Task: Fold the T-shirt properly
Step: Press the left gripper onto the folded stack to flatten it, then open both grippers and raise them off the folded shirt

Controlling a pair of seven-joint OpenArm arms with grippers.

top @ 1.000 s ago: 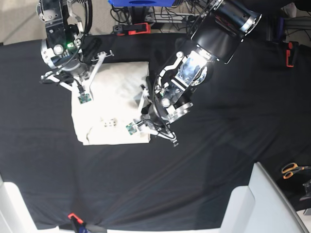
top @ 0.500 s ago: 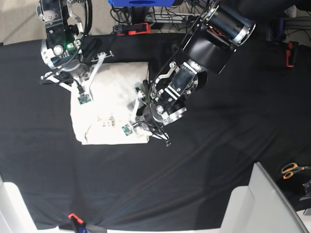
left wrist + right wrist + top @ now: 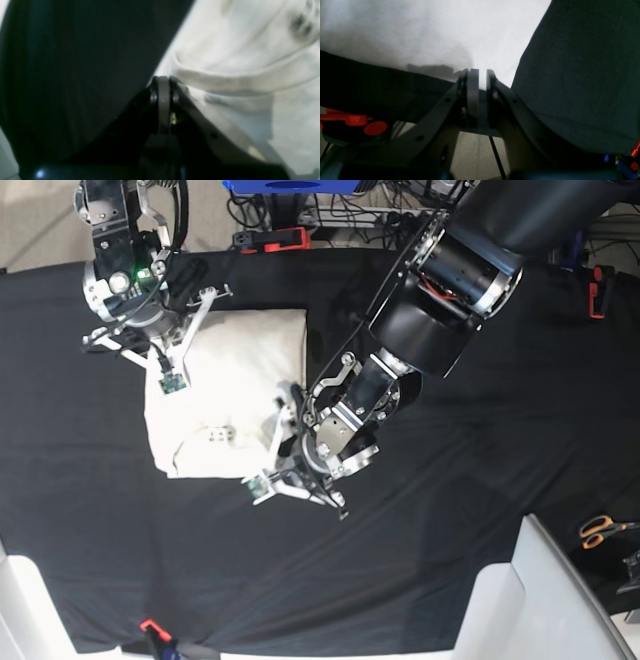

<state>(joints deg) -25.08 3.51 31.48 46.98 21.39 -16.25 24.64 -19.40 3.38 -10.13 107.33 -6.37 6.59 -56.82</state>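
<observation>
Folded T-shirt [image 3: 225,395] on black cloth [image 3: 450,480], left gripper [image 3: 163,86] pressed together at its near edge, pinching nothing visible, right gripper [image 3: 482,82] slightly parted over its far corner, grip unclear

Room to move — mostly toward the near edge

I see bare table cloth [image 3: 430,510] there; scissors [image 3: 603,529] sit far right — the T-shirt [image 3: 235,380] fills the far-left part.
</observation>
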